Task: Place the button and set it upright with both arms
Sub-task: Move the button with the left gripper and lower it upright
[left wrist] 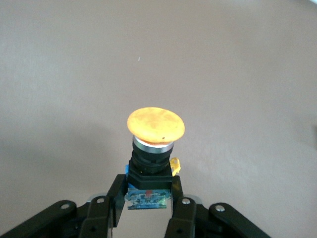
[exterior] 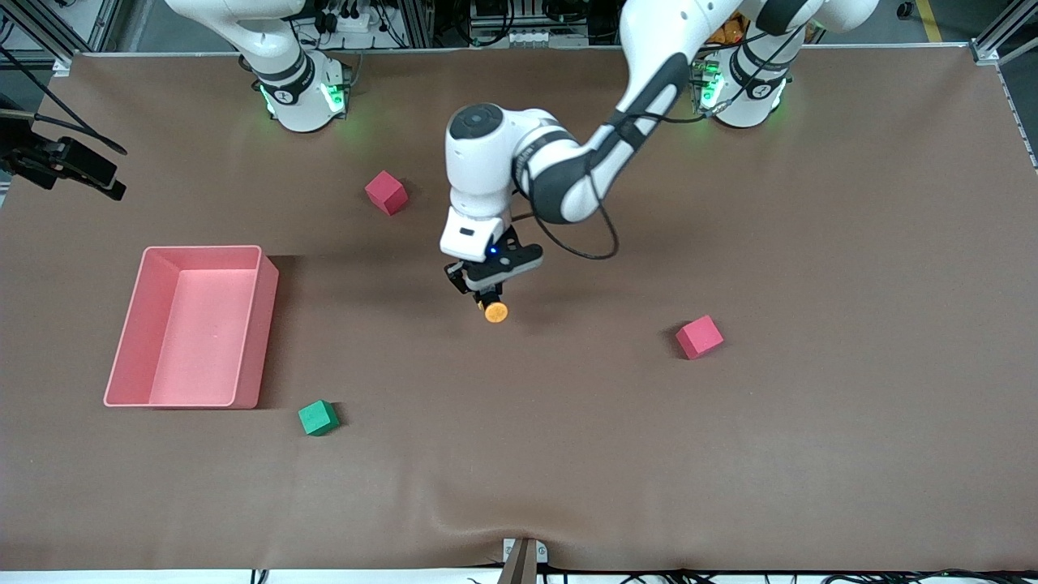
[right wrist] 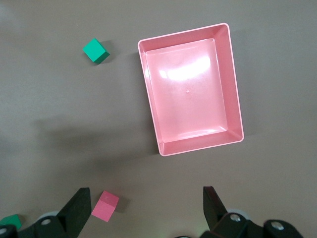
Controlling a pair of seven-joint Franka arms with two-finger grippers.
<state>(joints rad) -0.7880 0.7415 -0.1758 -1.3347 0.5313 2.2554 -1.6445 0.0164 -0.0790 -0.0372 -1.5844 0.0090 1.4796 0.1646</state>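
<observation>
A brown mat (exterior: 811,454) covers the whole table, lightly creased along the edge nearest the front camera, where a small metal bracket (exterior: 523,556) sits at the middle of the rim. At the right arm's end, its black gripper juts in over the mat's edge, and a shallow pink tray (exterior: 258,324) lies on the mat with nothing in it. A green cube (exterior: 318,418) rests just nearer the front camera than the tray's corner, and one red cube (exterior: 386,192) lies farther from the camera, toward the middle. The right arm waits, raised by its green-lit base (exterior: 304,97); in its wrist view the right gripper (right wrist: 146,208) hangs high over the mat beside the tray, its fingers (right wrist: 79,206) spread wide with nothing between them. At the middle of the table the left gripper (exterior: 485,288) is clamped on the black body of the button (exterior: 495,311), whose orange cap points toward the front camera; the left wrist view shows the button (left wrist: 154,148) gripped by the left gripper (left wrist: 148,198) well above bare mat. A second red cube (exterior: 699,337) lies toward the left arm's end. Along the top of the front view, aluminium framing and cabling (exterior: 486,24) stand past the table's edge.
</observation>
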